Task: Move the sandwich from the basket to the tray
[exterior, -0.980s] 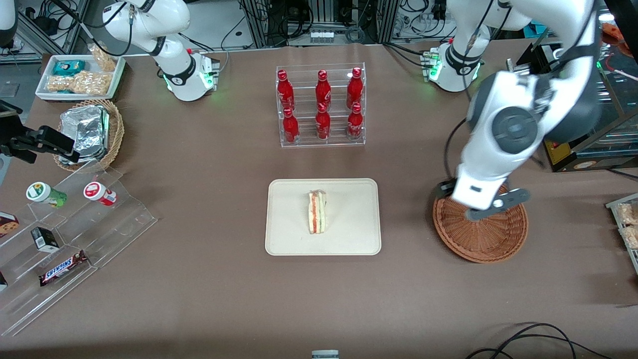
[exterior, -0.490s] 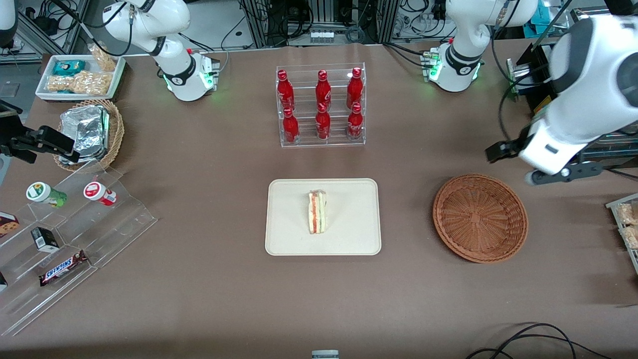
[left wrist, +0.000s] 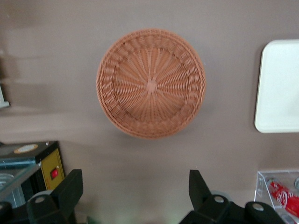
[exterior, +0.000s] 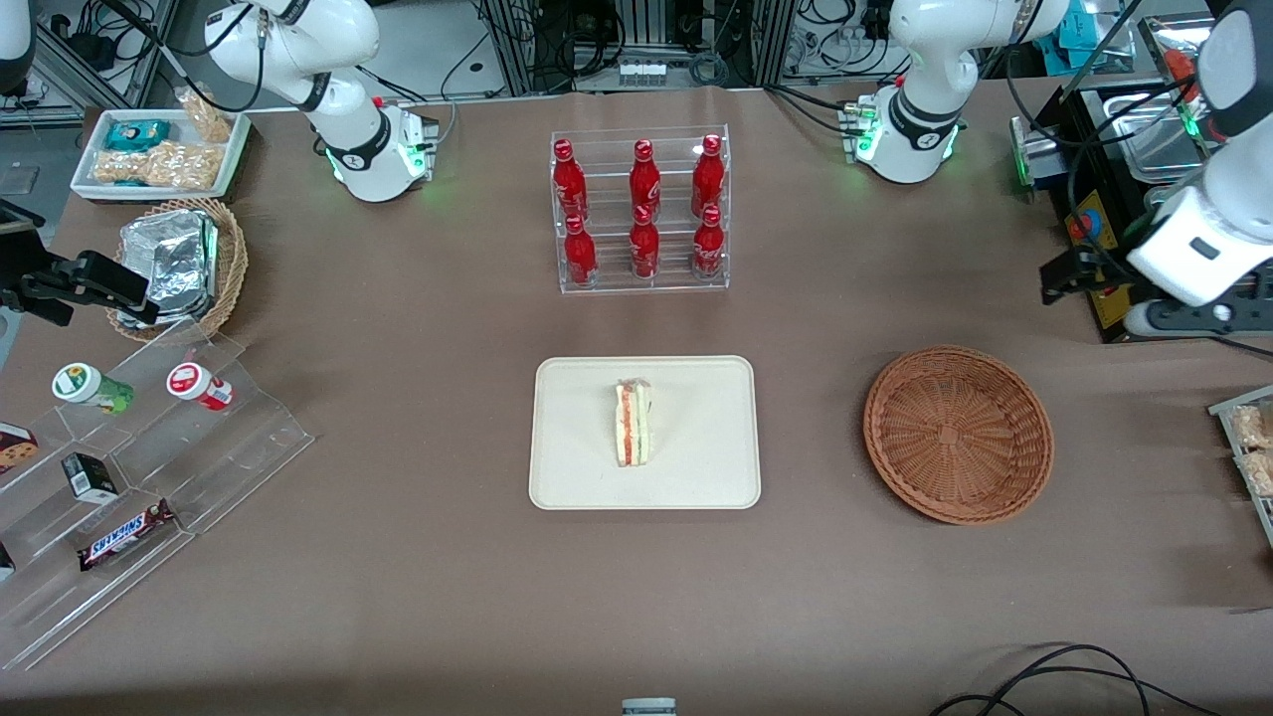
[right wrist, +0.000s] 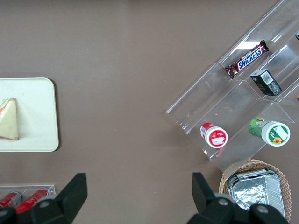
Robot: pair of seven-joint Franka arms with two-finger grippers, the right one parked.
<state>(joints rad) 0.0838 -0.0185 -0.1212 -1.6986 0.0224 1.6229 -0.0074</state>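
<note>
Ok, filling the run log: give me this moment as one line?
sandwich: on tray | basket: empty | gripper: open, holding nothing, high above table, nearer to the front camera than basket

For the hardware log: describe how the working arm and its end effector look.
The working arm has a glossy white shell with dark grey joint sections, a green light at its base, and black cables near it. Its end effector, up off the table toward the working arm's end, has two black wedge-shaped fingers, spread open, on a black body.

The working arm (exterior: 1208, 229) was clad in glossy white shells with dark grey joints; green lights glowed at its base. Its gripper (left wrist: 135, 196) was fitted with black, wedge-shaped fingers (left wrist: 70, 186), set wide apart.
</note>
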